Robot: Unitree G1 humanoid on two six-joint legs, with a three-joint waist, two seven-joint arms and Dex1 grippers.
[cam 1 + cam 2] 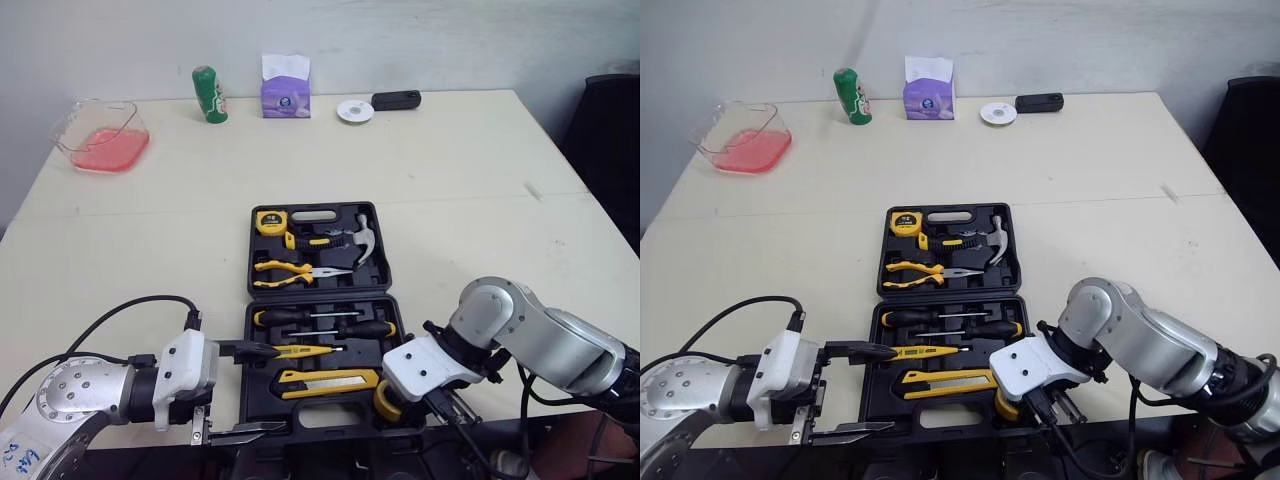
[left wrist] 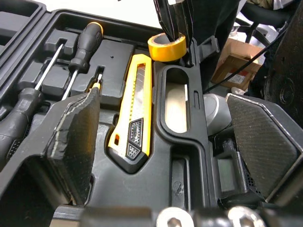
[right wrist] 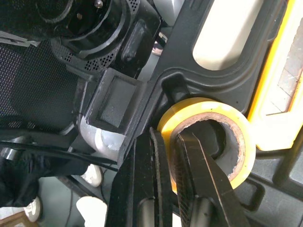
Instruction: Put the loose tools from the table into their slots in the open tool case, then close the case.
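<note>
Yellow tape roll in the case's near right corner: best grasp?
Pinch the wall of the tape roll, one finger in the core and one outside, coming from above: it lies flat with the hole up. The right gripper grips it that way.

We see a purple tissue box (image 1: pixel 285 92) at the pale counter's (image 1: pixel 450 170) far edge. To its left stand a green bottle (image 1: pixel 209 95) and a clear plastic tub of pink liquid (image 1: pixel 101 136). To its right lie a white round disc (image 1: pixel 355 111) and a black oblong device (image 1: pixel 396 100).

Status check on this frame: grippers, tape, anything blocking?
Left gripper open, jaws straddling near edge of tool case. Right gripper shut on yellow tape roll at near right corner. No obstruction seen.
</note>
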